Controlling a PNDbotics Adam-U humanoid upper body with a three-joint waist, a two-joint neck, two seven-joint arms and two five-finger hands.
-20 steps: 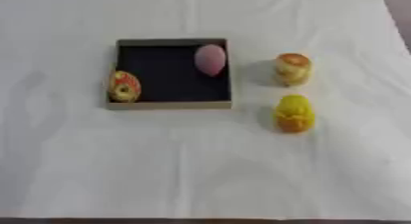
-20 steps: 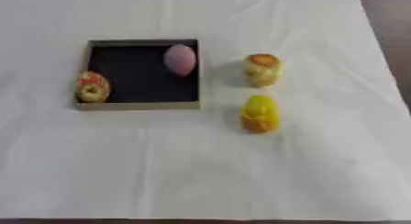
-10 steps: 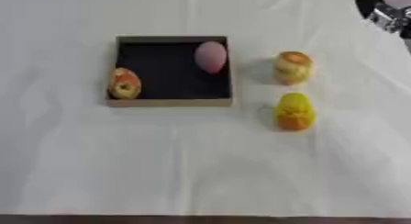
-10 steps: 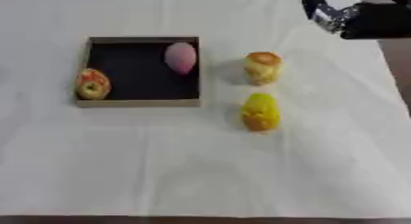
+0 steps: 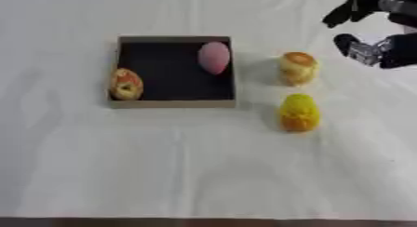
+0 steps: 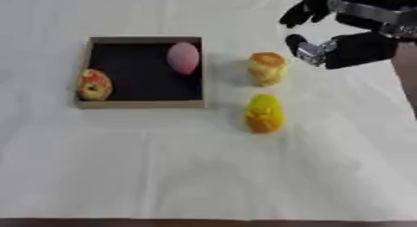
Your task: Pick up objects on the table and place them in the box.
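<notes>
One right hand (image 6: 342, 33) at upper right, fingers spread and empty, near the orange-topped object (image 6: 266, 68), box (image 6: 143, 103) well apart.

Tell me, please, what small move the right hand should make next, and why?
Probably lower the right hand a little toward the orange-topped object, the nearer of the two outside the box. The hand hangs open just beyond it, holding nothing. The yellow object sits closer to the robot, while two items already lie in the box.
</notes>
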